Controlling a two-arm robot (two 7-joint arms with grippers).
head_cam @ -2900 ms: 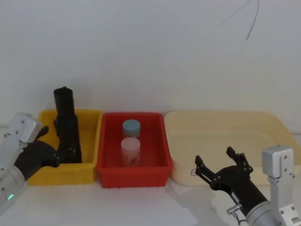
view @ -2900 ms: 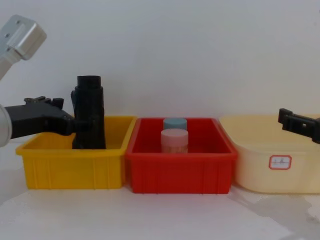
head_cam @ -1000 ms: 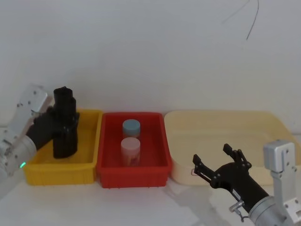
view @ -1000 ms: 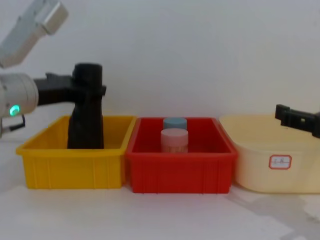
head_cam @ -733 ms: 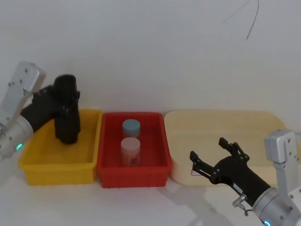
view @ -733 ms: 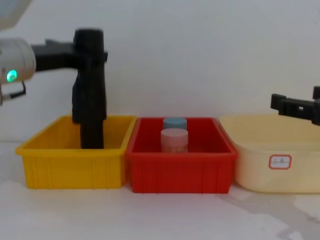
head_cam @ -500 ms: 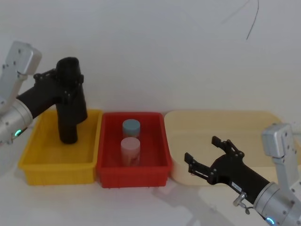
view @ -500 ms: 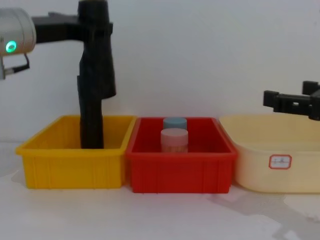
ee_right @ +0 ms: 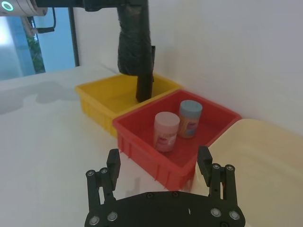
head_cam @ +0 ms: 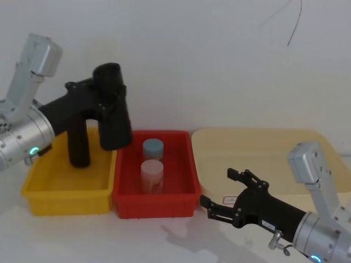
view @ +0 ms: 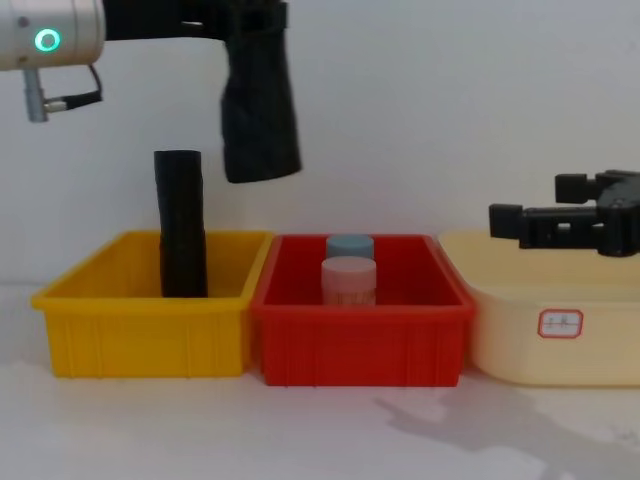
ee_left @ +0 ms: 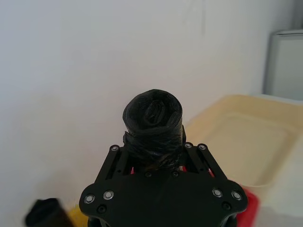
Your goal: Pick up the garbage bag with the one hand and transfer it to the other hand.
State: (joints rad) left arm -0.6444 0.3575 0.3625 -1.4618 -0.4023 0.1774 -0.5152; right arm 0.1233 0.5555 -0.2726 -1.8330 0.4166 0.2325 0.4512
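Two arms are in front of me. My left gripper (head_cam: pixel 104 101), on the arm with the green ring (view: pixel 46 40), is clamped on the upper part of the garbage bag (head_cam: pixel 113 109), a lumpy black roll. The bag hangs upright in the air, touching nothing else, above the line where the yellow bin (head_cam: pixel 66 203) meets the red bin (head_cam: pixel 153 203). From the chest camera its lower end is well above both rims. In the left wrist camera the bag's rolled end pokes out past the fingers, which press on it from both sides. A slim black roll (head_cam: pixel 78 145), smooth and straight, stands upright in the yellow bin. The red bin holds a blue-lidded jar (head_cam: pixel 153 148) at the back and a pink jar (head_cam: pixel 152 174) just in front of it. My right gripper (head_cam: pixel 218 188) hovers on the right, near the red bin's front right corner and in front of the cream tray (head_cam: pixel 258 148). Its fingers are spread wide with nothing between them, pointing left toward the bins.
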